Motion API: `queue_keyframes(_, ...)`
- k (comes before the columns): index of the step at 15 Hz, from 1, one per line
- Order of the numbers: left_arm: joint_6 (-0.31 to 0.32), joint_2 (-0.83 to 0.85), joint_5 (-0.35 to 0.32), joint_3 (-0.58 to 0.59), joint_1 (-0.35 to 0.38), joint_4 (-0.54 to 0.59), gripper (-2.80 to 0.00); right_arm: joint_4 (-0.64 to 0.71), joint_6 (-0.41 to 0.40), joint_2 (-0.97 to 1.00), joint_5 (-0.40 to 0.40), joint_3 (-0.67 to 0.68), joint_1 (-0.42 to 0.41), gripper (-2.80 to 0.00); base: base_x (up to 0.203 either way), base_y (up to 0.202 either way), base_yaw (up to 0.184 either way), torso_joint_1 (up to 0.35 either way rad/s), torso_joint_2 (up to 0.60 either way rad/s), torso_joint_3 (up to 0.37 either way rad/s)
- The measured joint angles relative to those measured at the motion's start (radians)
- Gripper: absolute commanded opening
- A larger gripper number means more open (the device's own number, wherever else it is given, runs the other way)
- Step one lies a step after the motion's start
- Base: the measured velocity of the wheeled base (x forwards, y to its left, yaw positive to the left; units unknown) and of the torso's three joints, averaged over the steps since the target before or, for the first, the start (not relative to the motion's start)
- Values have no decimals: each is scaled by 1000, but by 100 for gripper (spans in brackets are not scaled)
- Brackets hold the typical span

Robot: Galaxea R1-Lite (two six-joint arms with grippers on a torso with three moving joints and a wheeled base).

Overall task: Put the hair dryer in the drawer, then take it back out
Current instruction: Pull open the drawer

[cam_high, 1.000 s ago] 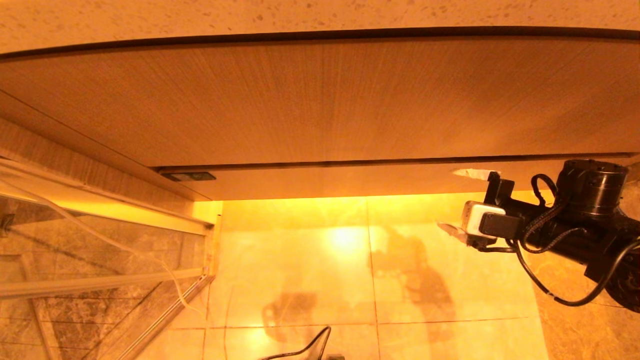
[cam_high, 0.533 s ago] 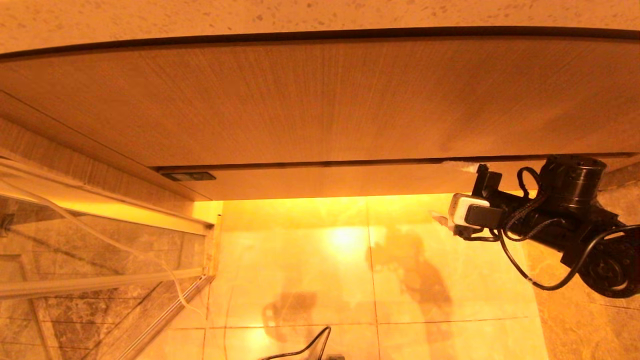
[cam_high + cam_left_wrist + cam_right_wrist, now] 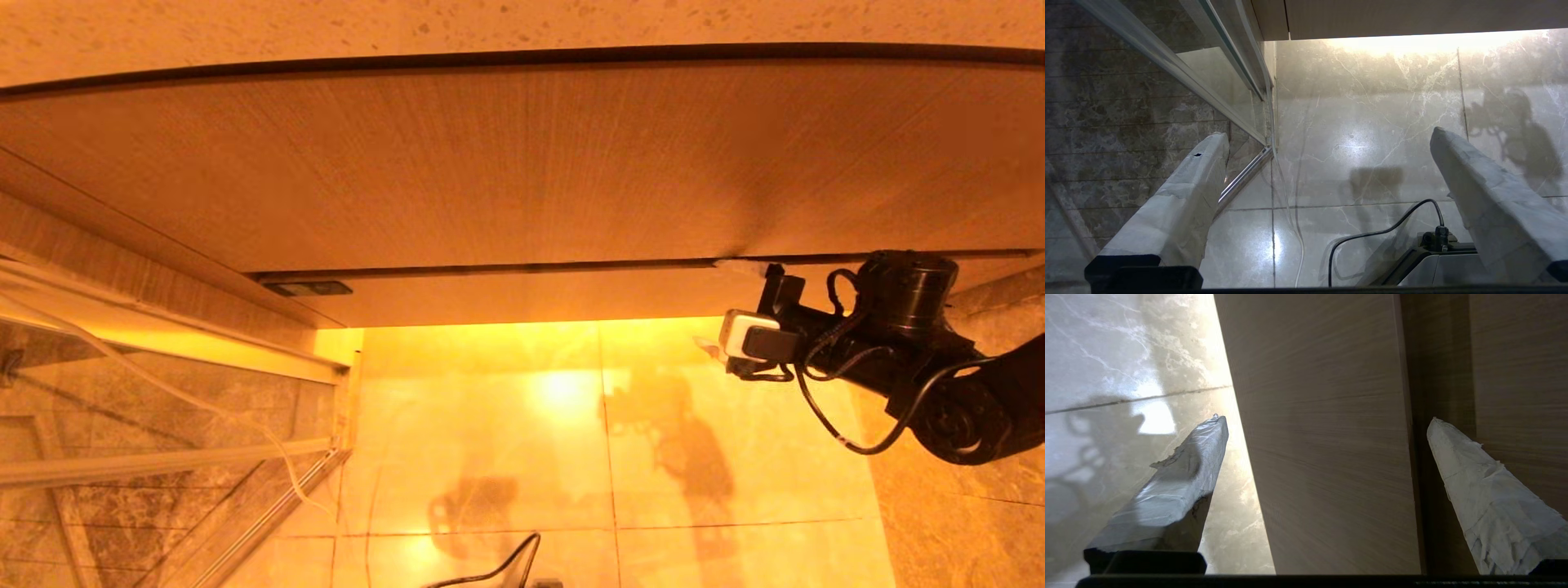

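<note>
The right hand (image 3: 729,306) sits at the right of the head view, its fingers spread wide with nothing between them. One fingertip (image 3: 739,265) lies at the dark seam between the drawer (image 3: 522,296), the narrow wood strip across the middle of the frame, and the taller front panel (image 3: 490,163) above it. The other fingertip (image 3: 704,346) hangs below the drawer, over the glossy tiled floor (image 3: 571,457). In the right wrist view the two taped fingers (image 3: 1180,490) straddle the drawer front (image 3: 1327,457), one at each edge. The drawer is closed. The hair dryer cannot be seen in any view. The left hand (image 3: 1327,139), low in front of the robot, is wide open and empty above the floor, near a glass door (image 3: 163,425) at the lower left.
</note>
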Motion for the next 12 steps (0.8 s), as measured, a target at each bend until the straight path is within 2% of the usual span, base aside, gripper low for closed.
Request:
queue_keyframes(7, 0, 0, 0, 0, 0, 0, 0, -70, 4, 44, 1, -28, -18, 0, 0, 0, 0, 0, 0, 0)
queue_keyframes(12, 0, 0, 0, 0, 0, 0, 0, -70, -15, 61, -4, -23, -34, 0, 0, 0, 0, 0, 0, 0)
